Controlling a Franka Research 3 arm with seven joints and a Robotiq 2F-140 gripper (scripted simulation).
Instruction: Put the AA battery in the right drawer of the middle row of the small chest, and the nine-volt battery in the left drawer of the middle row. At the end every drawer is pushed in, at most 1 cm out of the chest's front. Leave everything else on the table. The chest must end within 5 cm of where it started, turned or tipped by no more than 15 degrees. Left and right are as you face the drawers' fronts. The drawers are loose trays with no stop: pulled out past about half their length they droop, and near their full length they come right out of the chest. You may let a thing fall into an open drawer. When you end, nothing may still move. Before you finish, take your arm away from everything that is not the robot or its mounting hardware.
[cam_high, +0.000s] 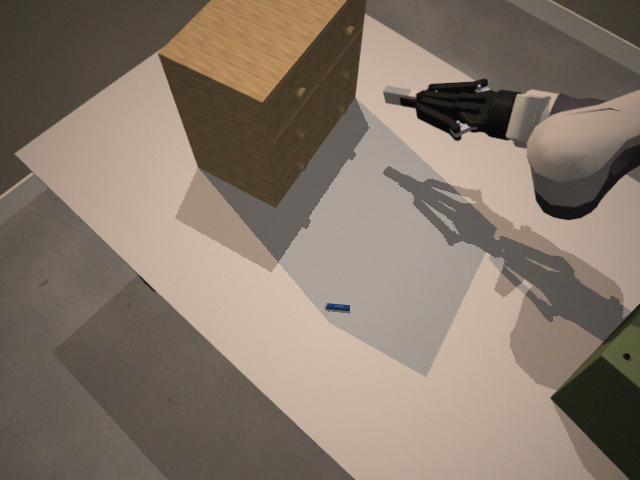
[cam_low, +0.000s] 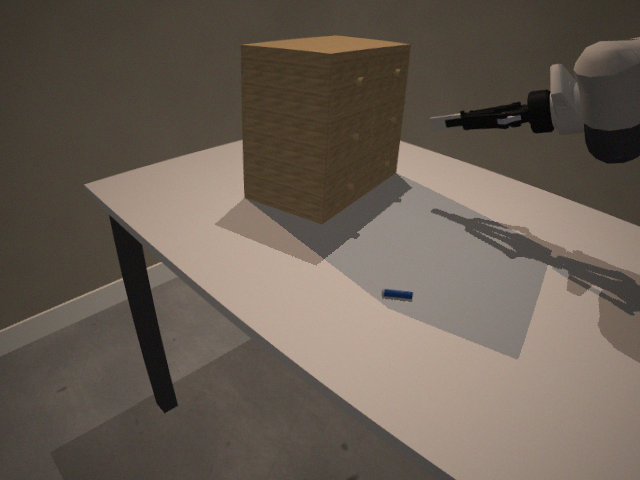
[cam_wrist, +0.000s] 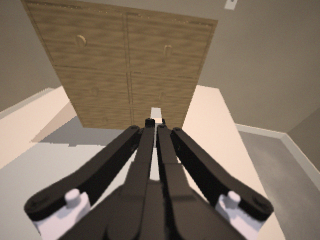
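The wooden chest (cam_high: 268, 87) stands at the far side of the table, and it also shows in the exterior view (cam_low: 323, 124). In the wrist view its drawer fronts (cam_wrist: 127, 70) all look flush, each with a small knob. The blue AA battery (cam_high: 337, 307) (cam_low: 397, 294) lies on the near edge of the chest's grey shadow, well away from the chest. I see no nine-volt battery in any view. My gripper (cam_high: 398, 95) (cam_low: 439, 122) (cam_wrist: 155, 114) is shut on a slim pale object that sticks out past its black tips. It is held level in the air, pointing at the drawer fronts, a short gap away.
The chest's grey shadow (cam_high: 382, 258) lies on the table in front of the chest. A green box (cam_high: 610, 392) stands at the table's near right corner. The table edge runs well away from the AA battery.
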